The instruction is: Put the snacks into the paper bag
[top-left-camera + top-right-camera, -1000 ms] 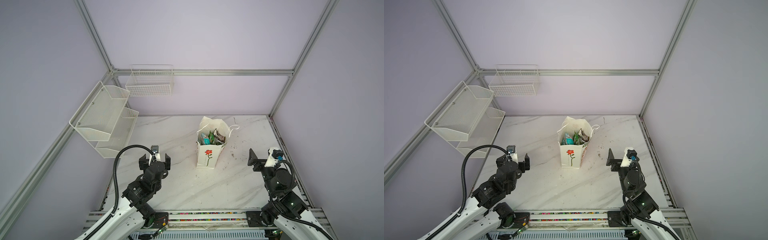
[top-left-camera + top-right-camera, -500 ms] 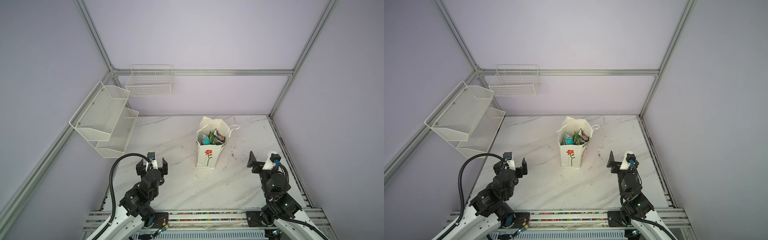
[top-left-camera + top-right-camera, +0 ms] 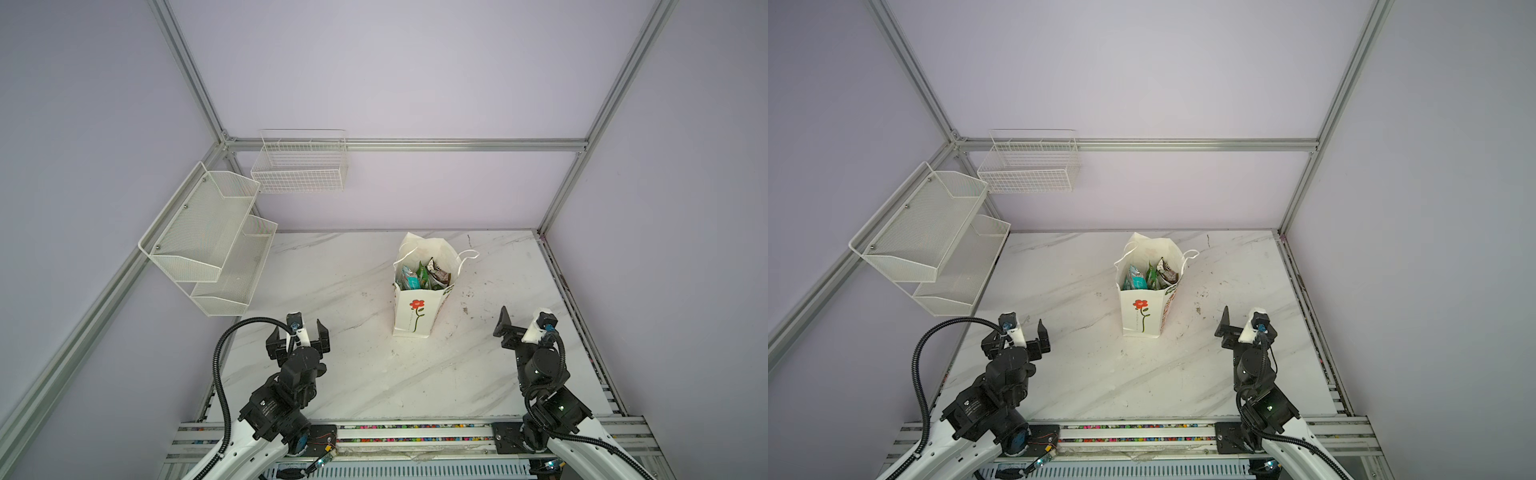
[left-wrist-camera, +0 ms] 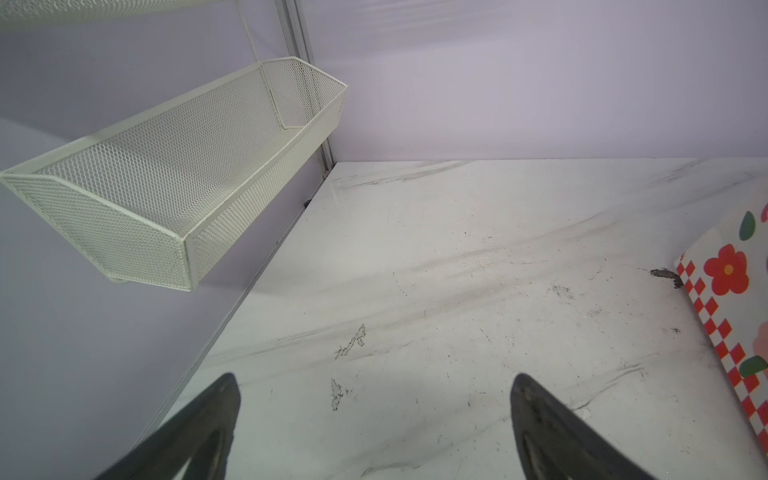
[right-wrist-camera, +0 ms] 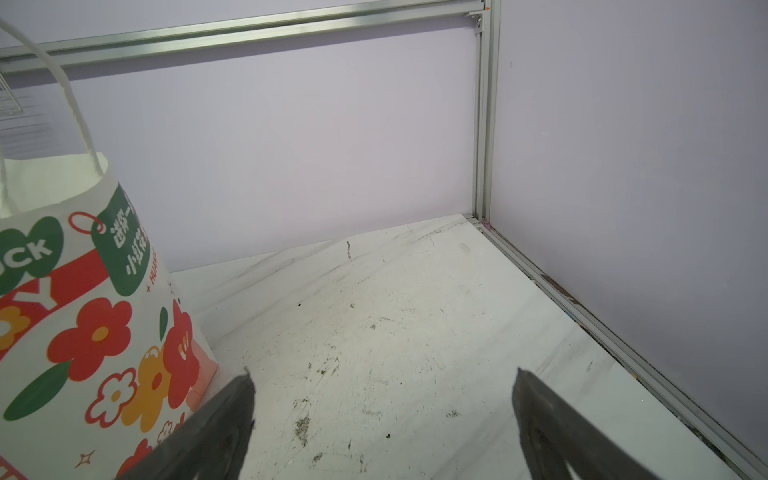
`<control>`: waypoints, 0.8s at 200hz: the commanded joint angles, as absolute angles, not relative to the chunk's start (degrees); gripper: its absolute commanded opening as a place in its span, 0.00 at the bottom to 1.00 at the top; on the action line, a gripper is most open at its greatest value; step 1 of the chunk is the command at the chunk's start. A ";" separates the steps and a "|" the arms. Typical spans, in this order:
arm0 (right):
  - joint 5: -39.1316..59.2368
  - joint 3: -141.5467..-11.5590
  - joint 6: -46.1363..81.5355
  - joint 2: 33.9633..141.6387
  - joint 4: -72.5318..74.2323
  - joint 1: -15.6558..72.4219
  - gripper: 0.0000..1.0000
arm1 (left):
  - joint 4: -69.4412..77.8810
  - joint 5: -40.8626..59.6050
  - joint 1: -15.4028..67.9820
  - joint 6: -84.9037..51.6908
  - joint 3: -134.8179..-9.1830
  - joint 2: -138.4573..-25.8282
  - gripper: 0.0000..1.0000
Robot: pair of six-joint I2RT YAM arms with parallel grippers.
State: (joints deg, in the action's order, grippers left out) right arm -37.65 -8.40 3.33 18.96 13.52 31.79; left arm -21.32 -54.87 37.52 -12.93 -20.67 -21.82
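Since a second ago both arms have folded back a little toward the lower edge of the top views. The paper bag (image 3: 415, 316) and its contents have not shifted.

The left tool (image 3: 298, 332) sits at lower left and the right tool (image 3: 524, 322) at lower right, each well apart from the bag. Both wrist views show the jaws spread wide with only bare desk (image 3: 374, 374) between them, so neither tool is pinching anything.

The bag stands upright near the centre in both top views, with its mouth open. The snacks (image 3: 424, 276) are inside it: teal, green and dark brown packets stand on end just below the rim. How many there are cannot be counted from here, as the deeper ones are hidden. No packet lies loose on the desk in any view; only dark scuffs and marble veins mark it. By my reading the packing is finished, or all but finished, and what remains is for the arms to settle.

One white cord handle (image 3: 468, 254) droops outside the bag's right edge. The two-tier mesh shelf (image 3: 208, 241) and the wire basket (image 3: 299, 170) hang on the walls at upper left, clear of both arms. Nothing stands between either tool and the bag.
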 commanded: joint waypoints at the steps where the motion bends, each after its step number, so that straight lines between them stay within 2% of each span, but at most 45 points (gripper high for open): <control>1: -39.89 -7.50 4.03 20.34 18.16 31.64 0.97 | -17.82 -57.46 37.52 -13.54 -18.90 -23.73 1.00; 160: -45.08 -7.25 3.08 25.95 24.10 31.64 0.97 | 0.54 -58.92 37.49 -7.42 -9.49 -31.24 1.00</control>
State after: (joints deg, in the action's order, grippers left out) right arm -42.81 -7.86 4.19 25.06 20.01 31.79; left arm -5.30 -56.82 37.52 -7.81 -11.33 -30.65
